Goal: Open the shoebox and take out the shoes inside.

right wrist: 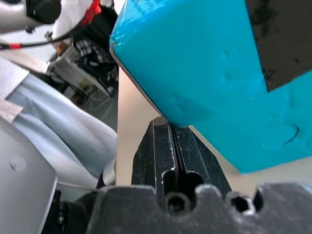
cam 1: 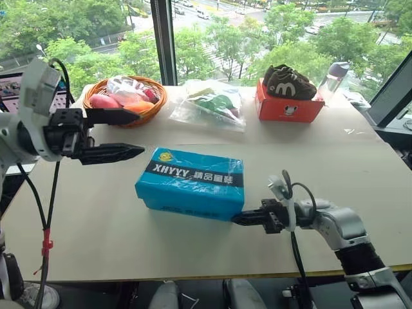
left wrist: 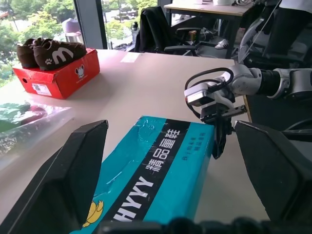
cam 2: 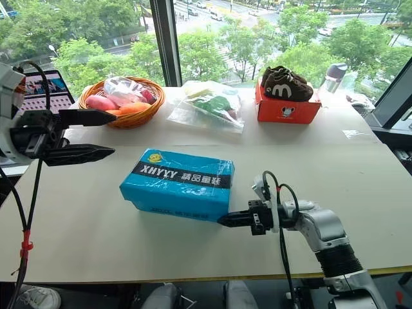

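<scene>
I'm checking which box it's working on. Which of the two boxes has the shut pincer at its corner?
The blue shoebox mid-table: the right pincer, shut, sits at its near corner. The red-orange box stands far back, brown shoes on top.

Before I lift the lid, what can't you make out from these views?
- Shoes: hidden by the closed shoebox, every view.
- Basket contents: blurred by plastic wrap.
- Small print on the box front: too small.

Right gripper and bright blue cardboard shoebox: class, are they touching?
Touching. In the right wrist view, the shut right gripper tip meets the bright blue cardboard shoebox at its lower corner.
</scene>
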